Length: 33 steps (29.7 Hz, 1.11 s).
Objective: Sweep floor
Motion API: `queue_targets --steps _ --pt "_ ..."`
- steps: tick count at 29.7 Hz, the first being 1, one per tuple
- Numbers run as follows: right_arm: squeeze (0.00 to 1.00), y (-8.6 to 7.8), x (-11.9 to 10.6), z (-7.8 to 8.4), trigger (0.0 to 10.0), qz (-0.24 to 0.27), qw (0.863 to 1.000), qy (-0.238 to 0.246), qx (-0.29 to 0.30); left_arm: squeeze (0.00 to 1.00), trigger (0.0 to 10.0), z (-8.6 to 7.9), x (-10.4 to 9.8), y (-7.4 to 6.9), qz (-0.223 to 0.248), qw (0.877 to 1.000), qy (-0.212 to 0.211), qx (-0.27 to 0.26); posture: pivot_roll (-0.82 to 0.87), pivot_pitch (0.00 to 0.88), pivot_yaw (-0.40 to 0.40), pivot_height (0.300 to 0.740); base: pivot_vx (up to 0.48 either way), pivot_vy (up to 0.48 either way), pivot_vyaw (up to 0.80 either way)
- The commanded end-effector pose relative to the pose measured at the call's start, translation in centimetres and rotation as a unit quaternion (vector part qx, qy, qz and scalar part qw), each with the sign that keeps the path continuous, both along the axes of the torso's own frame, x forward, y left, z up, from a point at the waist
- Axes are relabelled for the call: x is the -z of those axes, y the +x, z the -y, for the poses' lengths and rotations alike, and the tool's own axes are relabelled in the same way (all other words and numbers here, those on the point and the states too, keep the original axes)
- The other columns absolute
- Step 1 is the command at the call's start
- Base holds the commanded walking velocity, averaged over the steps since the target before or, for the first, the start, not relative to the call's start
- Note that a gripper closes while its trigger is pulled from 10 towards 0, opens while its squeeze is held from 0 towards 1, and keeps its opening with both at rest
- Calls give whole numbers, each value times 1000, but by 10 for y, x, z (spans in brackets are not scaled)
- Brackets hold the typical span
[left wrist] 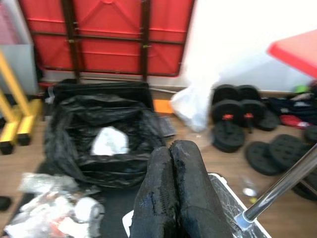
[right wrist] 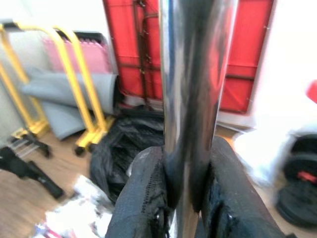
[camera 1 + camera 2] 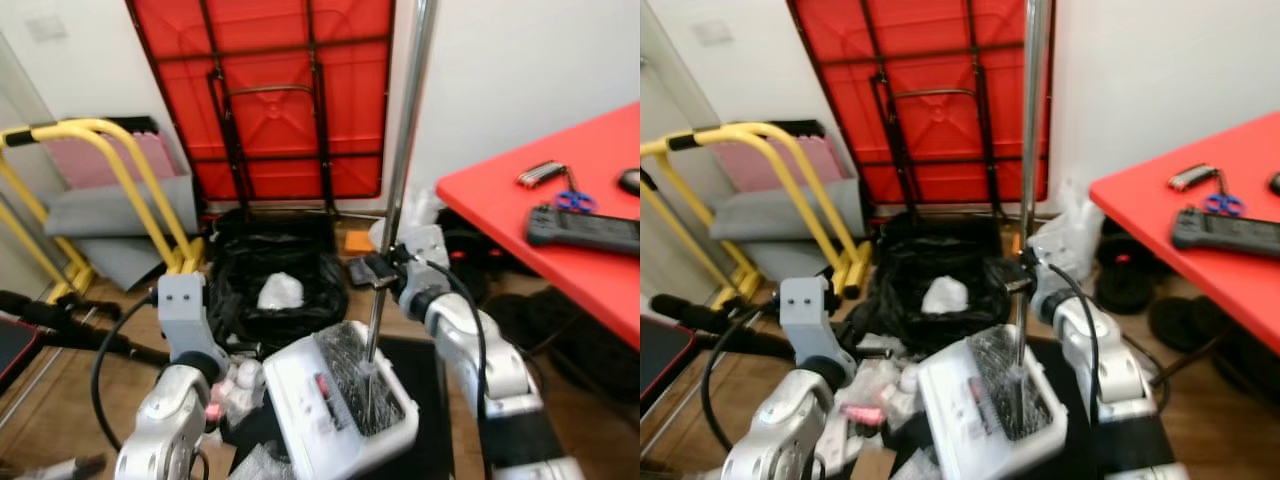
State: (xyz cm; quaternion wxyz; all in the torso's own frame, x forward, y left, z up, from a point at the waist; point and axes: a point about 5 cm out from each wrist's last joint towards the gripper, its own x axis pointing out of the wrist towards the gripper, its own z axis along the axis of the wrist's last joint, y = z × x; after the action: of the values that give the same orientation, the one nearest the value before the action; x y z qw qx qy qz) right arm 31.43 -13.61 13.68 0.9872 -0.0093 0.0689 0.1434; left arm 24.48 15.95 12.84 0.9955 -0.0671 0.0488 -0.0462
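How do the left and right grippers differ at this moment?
The right gripper is clamped around the silver pole, one finger on each side; the left gripper has its fingers pressed together on nothing. The right gripper sits above the white dustpan, while the left gripper points toward the black trash bag. Both have black fingers.

This looks like a spare room or home gym used partly for storage. Black dumbbells and weight plates [image 1: 247, 121] lie on the wooden floor [image 1: 198, 148] by a white wall, a folded red table [image 3: 270, 90] leans upright against it, and grey mats [image 3: 110, 215] are stacked beside a yellow metal frame [image 3: 140, 180]. A red counter [image 3: 500, 215] holds scissors [image 3: 574, 200] and small tools.
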Motion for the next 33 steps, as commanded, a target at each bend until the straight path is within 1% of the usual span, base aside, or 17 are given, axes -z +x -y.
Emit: queue_targets --steps 1,6,10,20,22,23,24,30,33 --pt "0 3 -18 -6 10000 41 999 3 -9 0 10000 -7 5 -4 -11 1000 8 -15 -17 44 18 740 0 0 0" --pt "0 3 -18 -5 10000 42 999 3 -6 0 10000 -7 5 -3 -10 1000 8 -17 -17 44 18 740 0 0 0" --pt "0 4 -18 -4 10000 43 999 4 0 0 10000 -8 2 -3 -1 999 34 -11 -18 45 22 740 0 0 0" --pt "0 6 -18 -4 10000 41 999 4 11 0 10000 -10 4 -3 -3 999 35 -15 -17 38 23 740 0 0 0" --pt "0 8 -15 -3 10000 22 999 -14 21 0 10000 -9 4 -3 -2 999 35 -15 -17 38 23 740 0 0 0" --pt "0 8 -15 -3 10000 22 999 -14 21 0 10000 -9 4 -3 -2 999 35 -15 -17 38 23 740 0 0 0" --pt "0 9 -17 -3 10000 28 999 -8 25 0 10000 -9 5 -3 -2 999 34 -14 -18 34 24 730 0 0 0" --pt "0 10 -20 -3 10000 37 999 -2 28 0 10000 -9 5 -2 -1 999 35 -13 -18 32 23 715 0 0 0" --pt "0 11 -20 -2 10000 39 999 0 30 0 10000 -9 5 -2 -1 999 35 -13 -18 33 23 700 0 0 0"
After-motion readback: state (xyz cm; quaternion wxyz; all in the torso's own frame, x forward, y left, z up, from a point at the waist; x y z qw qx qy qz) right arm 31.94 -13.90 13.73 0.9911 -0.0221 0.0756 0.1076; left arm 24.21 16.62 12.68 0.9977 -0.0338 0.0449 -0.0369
